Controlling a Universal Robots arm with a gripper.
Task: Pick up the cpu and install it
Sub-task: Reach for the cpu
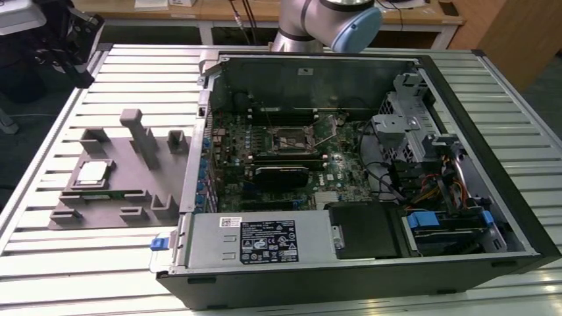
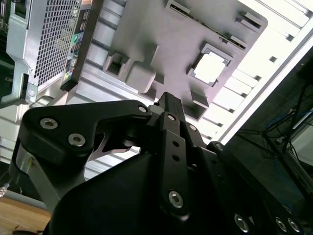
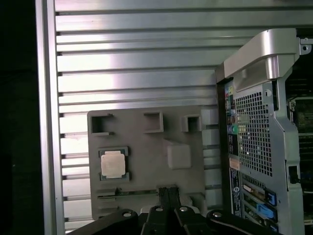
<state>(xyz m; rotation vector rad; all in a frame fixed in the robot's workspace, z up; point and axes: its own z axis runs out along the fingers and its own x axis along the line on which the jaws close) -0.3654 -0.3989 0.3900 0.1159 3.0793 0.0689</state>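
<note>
Silvery on top, the cpu (image 1: 92, 172) lies flat in a recess of the gray holder block (image 1: 123, 197) on the slatted metal table (image 1: 88, 263). It sits to the exterior view's left of the open computer case (image 1: 351, 289), well apart from the motherboard socket (image 1: 290, 138). In the first wrist view the gripper (image 3: 167, 190) hangs over the block's edge with its jaws closed together on nothing, apart from the chip.
</note>
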